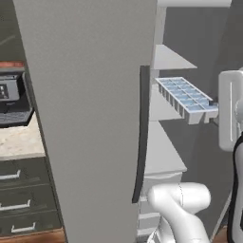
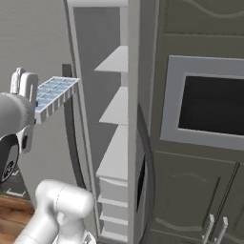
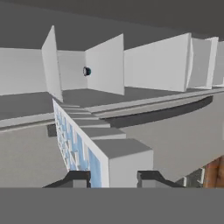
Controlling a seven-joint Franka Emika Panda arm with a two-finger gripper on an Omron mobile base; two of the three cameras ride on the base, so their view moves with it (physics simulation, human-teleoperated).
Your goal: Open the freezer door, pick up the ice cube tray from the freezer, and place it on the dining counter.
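The freezer door [image 1: 90, 118] stands swung open, its dark curved bar handle [image 1: 142, 133] facing away to the right. Behind it the freezer [image 2: 116, 157] shows pale inner shelves. My gripper [image 1: 213, 107] is shut on one end of the light-blue ice cube tray [image 1: 184, 96], which hangs level in the air in front of the shelves, clear of them. The right base view has the tray [image 2: 53, 93] at the left, sticking out from my hand. In the hand view the tray [image 3: 83, 148] runs away from the fingertips [image 3: 78, 177] that clamp its near end. The dining counter is out of view.
Left of the door, a dark appliance [image 1: 12, 97] sits on a short beige top [image 1: 19, 140] over silver-handled drawers [image 1: 16, 190]. Right of the freezer, dark grey-green cabinets frame a built-in oven [image 2: 214, 102]. Wood floor [image 2: 12, 212] lies below.
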